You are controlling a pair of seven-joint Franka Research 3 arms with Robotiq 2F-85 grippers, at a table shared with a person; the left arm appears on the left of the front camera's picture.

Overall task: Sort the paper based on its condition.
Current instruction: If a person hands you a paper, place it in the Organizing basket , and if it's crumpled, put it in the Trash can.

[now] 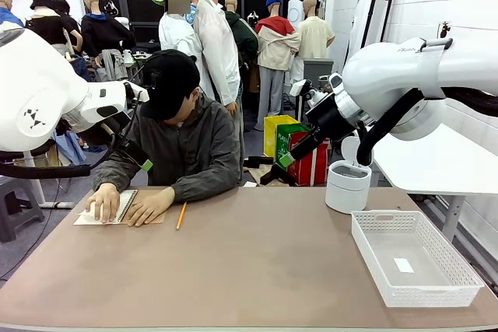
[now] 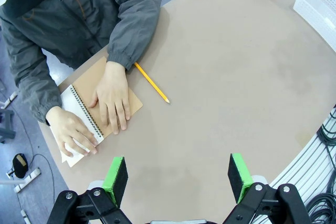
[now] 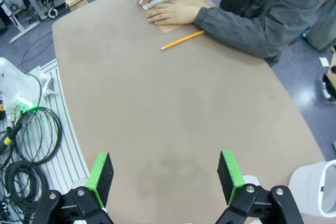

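person's hands [image 1: 128,206] on notebook [image 2: 113,90]

A robotics lab or test workshop — brown shared table [image 1: 257,262], metal frame rail with coiled black cables [image 3: 26,145] at its edge, bare white wall panels, other workbenches behind, grey floor underfoot.

You see: counter [image 1: 257,270] plain brown. Notebook [image 2: 113,85] w/ brown cover, white pages, black spiral. Pencil [image 2: 151,82] yellow. Basket [image 1: 459,289] white, lattice walls; bin [image 1: 347,186] white. Person's jacket [image 1: 198,149] grey, cap [image 1: 170,79] black. Left tool [image 2: 178,179] and right tool [image 3: 165,179]: black, green pads.
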